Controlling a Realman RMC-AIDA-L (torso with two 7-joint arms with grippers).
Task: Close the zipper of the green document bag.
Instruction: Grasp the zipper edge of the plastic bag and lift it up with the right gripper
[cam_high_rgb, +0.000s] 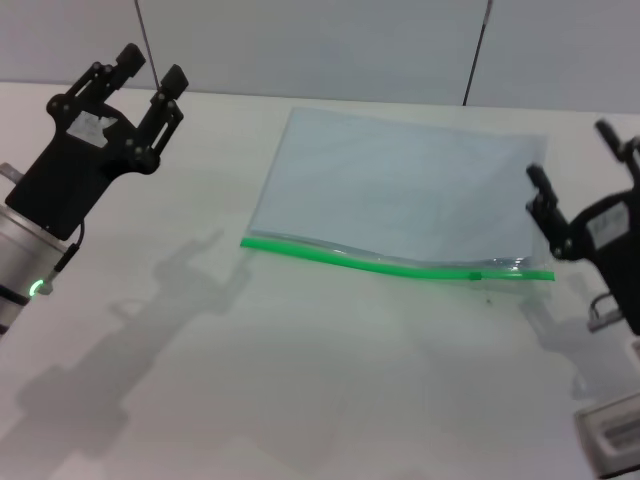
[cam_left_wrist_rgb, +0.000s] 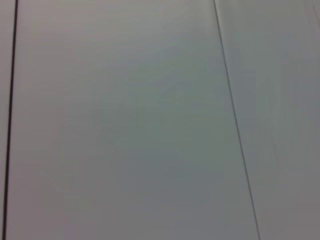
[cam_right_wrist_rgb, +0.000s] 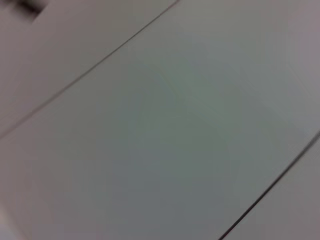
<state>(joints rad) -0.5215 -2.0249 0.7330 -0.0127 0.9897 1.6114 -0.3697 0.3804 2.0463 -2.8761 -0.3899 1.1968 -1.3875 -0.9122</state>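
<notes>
The green document bag (cam_high_rgb: 400, 190) lies flat on the white table in the head view, a translucent pale blue-grey pouch. Its zipper (cam_high_rgb: 380, 262) is a bright green strip along the near long edge, with the small slider tab (cam_high_rgb: 476, 274) close to the right end. My left gripper (cam_high_rgb: 148, 72) hangs raised at the far left, well away from the bag, its fingers open and empty. My right gripper (cam_high_rgb: 570, 180) is held up at the right edge, just beyond the bag's right end, open with nothing between its fingers. Both wrist views show only plain wall panels.
The white table (cam_high_rgb: 300, 380) stretches out in front of the bag. A grey panelled wall (cam_high_rgb: 320, 40) rises behind the table's far edge.
</notes>
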